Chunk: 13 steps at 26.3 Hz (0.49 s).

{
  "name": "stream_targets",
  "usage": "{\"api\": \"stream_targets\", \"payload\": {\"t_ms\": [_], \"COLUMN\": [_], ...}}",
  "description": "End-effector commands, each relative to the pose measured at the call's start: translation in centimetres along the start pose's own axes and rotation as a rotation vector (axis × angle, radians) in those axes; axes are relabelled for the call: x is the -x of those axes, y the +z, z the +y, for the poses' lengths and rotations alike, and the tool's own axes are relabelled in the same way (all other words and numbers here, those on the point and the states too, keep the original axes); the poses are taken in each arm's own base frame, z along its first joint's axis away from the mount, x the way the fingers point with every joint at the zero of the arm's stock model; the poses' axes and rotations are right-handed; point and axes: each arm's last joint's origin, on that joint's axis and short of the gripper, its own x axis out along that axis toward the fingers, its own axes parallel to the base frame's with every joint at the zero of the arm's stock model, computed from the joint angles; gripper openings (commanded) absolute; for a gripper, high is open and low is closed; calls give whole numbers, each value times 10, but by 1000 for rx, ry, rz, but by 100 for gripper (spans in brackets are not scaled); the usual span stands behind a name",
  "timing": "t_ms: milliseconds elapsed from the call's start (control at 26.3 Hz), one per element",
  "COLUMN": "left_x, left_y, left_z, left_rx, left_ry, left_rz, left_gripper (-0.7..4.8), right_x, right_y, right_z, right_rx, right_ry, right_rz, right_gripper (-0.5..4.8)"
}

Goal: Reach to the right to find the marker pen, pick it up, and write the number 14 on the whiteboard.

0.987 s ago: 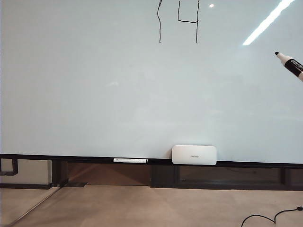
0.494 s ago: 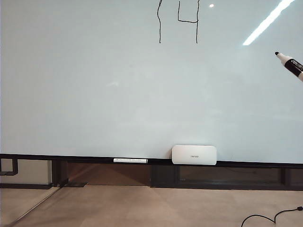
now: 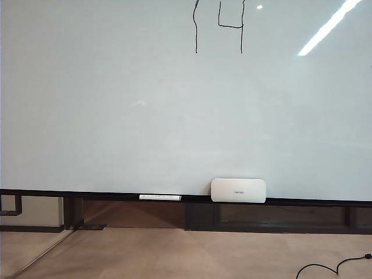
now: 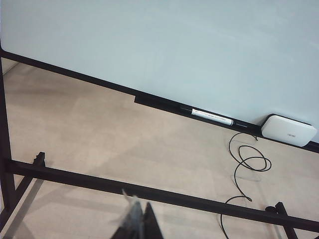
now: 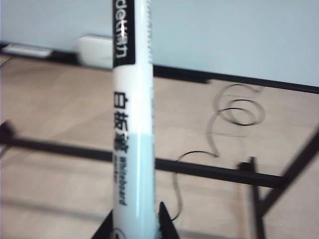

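The number 14 (image 3: 219, 26) is already drawn at 12 o'clock on the whiteboard (image 3: 145, 116), so what's probably left is just parking the marker pen (image 5: 132, 124). The right gripper (image 5: 135, 224) is clamped on the pen's lower barrel, long axis running straight away from the jaws. The left gripper (image 4: 137, 224) looks pinched closed on nothing, parked low.

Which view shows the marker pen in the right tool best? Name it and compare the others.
The right wrist view: the marker pen fills the frame, its white barrel and black label readable, clamped in the right tool. The exterior view shows none of it. The left wrist view shows only another pen lying on the whiteboard ledge.
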Motion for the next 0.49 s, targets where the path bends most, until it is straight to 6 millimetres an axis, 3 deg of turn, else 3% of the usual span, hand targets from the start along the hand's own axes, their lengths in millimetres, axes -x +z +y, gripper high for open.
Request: {"api": "stream_targets", "payload": {"t_ms": [38,494], "left_x": [0,0], "left_y": [-1,-1], "left_z": [0,0], "left_rx": [1,1], "left_ry": [-2,-1], "left_rz": [4,4], "left_gripper": [-5,-5], "right_x": [0,-2], "right_y": [6,9], "right_z": [-9,-34], "right_rx": [-54,-132], "right_ry": [-87,-356], "right_rz": [-51,-84], "right_gripper": [-1,-1]}}
